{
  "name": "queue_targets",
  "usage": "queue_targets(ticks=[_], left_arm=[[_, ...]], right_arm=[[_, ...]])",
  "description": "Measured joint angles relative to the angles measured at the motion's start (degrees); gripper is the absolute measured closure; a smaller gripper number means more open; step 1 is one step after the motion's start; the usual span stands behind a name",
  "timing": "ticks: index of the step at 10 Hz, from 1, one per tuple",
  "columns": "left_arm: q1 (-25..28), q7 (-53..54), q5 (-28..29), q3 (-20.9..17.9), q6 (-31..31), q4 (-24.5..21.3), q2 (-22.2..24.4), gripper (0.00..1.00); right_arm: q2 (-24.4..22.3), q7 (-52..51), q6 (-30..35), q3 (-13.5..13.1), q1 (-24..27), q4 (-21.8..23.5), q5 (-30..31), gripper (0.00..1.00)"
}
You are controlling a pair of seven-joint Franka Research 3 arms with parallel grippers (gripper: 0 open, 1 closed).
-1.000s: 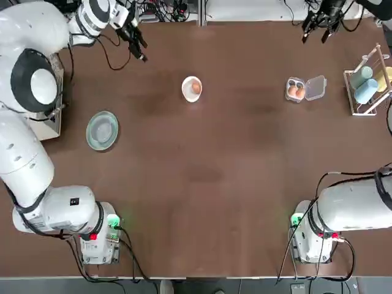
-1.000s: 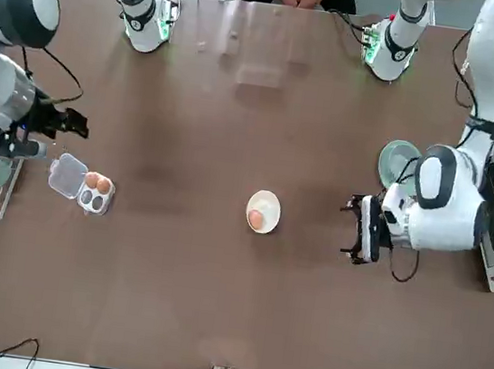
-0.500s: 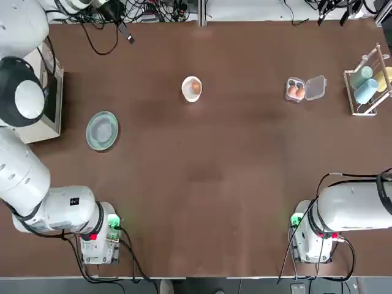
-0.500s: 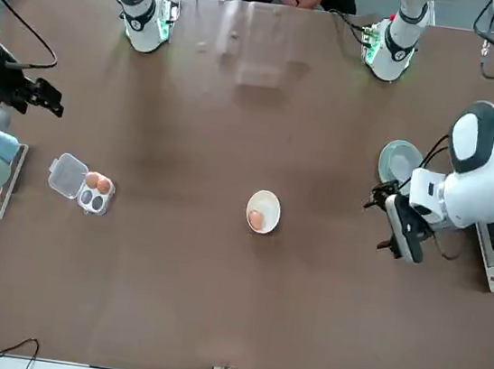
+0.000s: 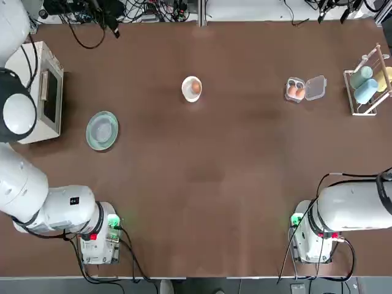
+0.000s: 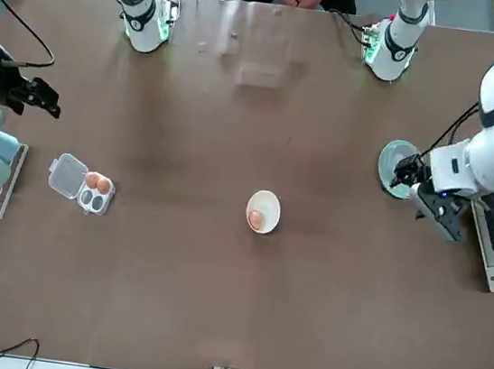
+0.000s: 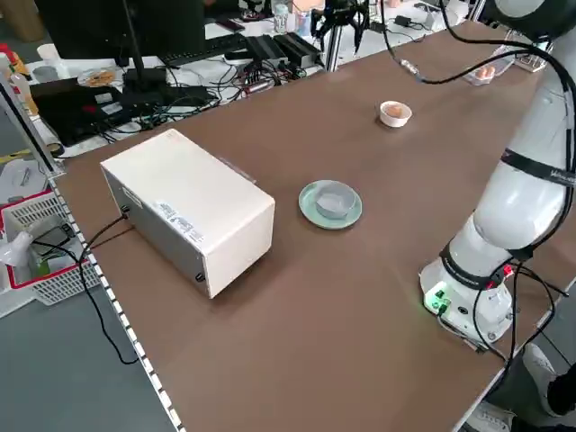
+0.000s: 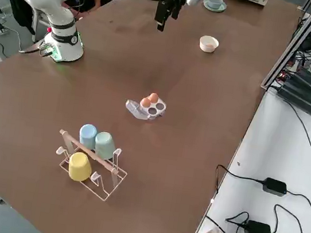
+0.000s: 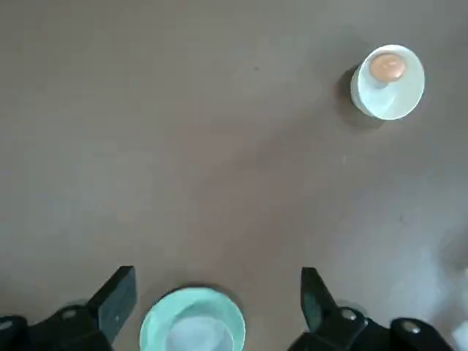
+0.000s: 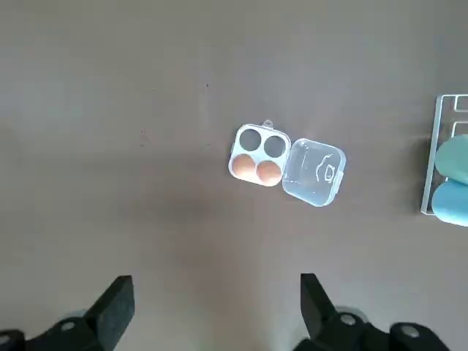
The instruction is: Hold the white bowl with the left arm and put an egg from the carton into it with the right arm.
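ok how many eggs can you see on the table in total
3. One egg lies in the white bowl; two more sit side by side in the open carton. The carton's other two cups are empty.

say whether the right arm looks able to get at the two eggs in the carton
Probably yes: the carton's lid lies folded open beside the cups, the eggs sit uncovered, and the right gripper hangs open above the table with nothing between its fingers.
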State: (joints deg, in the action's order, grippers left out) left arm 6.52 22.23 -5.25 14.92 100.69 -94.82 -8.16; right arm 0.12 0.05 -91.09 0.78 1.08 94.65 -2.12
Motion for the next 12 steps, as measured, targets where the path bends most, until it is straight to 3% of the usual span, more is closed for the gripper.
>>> queue_targets(ticks=[5,9,12], left_arm=[[-0.07,-26.41,5.67,0.34,-10.33,9.00,0.42,0.00],[3.31,-27.74,7.05,-0.30,-11.46,11.08,-0.13,0.00],[1.84,-26.68,7.04,-0.08,-9.38,12.18,-0.75,0.00]], right_arm=[[0.03,0.95,-0.59,-0.32,0.00,-0.26,0.01,0.00],[0.02,1.56,-0.86,-0.30,-0.01,-0.90,0.02,0.00],[0.02,1.59,-0.86,-0.30,-0.01,-0.95,0.02,0.00]])
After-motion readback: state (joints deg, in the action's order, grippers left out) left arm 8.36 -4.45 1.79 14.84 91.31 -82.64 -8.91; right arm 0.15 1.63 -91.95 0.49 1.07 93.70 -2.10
